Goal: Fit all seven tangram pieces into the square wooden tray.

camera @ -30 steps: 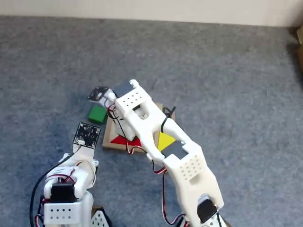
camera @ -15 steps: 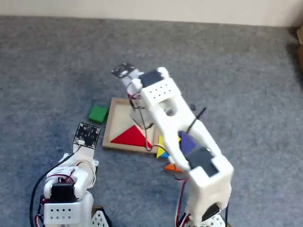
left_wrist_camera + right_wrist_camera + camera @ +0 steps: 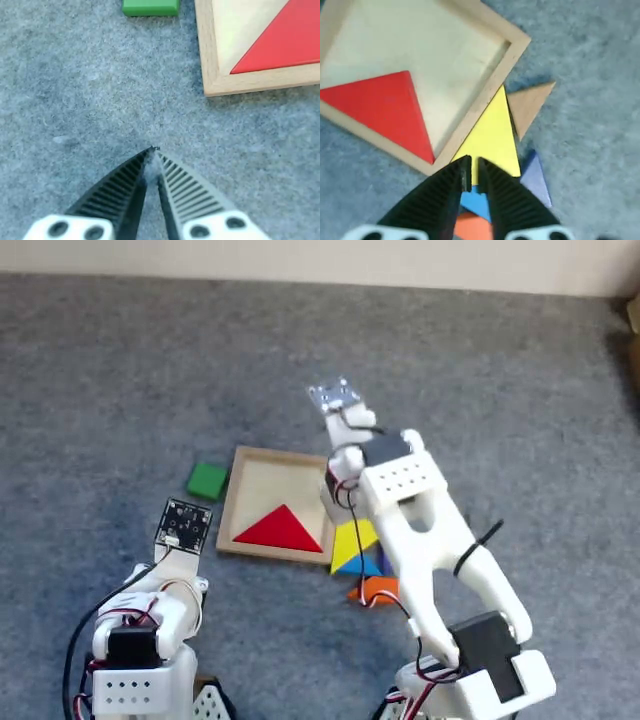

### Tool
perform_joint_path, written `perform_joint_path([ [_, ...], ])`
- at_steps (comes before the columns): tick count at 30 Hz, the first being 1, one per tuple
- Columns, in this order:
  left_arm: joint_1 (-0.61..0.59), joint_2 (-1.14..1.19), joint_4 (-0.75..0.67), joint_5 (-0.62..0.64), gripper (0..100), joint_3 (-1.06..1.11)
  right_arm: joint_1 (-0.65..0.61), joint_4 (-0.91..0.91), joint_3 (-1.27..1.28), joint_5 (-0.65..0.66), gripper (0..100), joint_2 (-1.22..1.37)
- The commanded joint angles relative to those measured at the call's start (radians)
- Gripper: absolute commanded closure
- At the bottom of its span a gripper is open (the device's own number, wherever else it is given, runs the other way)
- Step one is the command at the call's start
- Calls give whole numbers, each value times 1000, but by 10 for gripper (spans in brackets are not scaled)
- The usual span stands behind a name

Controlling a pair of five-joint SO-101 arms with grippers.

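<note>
**Right hand** (image 3: 472, 166): clenched, with the fingers all but touching and nothing held. It hangs over the wide end of the yellow triangle (image 3: 490, 140). That triangle lies on the desk (image 3: 480, 380) outside the tray (image 3: 515, 47), with one long edge against the tray's outer rim. A tan triangle (image 3: 527, 102) touches its other long edge. A blue piece (image 3: 472, 200), a purple piece (image 3: 536, 176) and an orange piece (image 3: 472, 226) crowd just past the wide end. The fingers partly hide them, so their shapes cannot be fully read.

**Left hand** (image 3: 152, 150): clenched, with the tips meeting and nothing held. It points at bare desk near a corner of the tray. The green square (image 3: 150, 6) lies farther out, close to the tray's rim but not touching it.

**Tray contents:** one red triangle (image 3: 280, 528) lies flat inside, its long edge along one wall.

**Progress, as judged:** one of the seven pieces is seated and six remain on the desk. Five are grouped on one side of the tray, and the green square is on the opposite side. The task is at an early stage. The yellow triangle is the likely next piece, since the right hand is over it.
</note>
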Motion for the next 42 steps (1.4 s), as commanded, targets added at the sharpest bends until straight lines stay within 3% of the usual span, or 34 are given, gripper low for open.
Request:
perform_joint_path([
  [1,-12,-7,3,3,995,18,12,-104,67,-18,811,-38],
  [5,-12,-7,3,3,995,18,12,-125,94,-40,659,27],
  [16,-12,-7,3,3,995,18,-99,-145,93,-72,656,199],
  [22,-12,-7,3,3,995,18,-91,-142,93,54,656,248],
  [29,-12,-7,3,3,995,18,-5,-107,41,143,656,328],
  [39,-12,-7,3,3,995,18,137,61,-183,149,656,447],
  [42,-12,-7,3,3,995,18,166,96,-197,224,656,446],
])
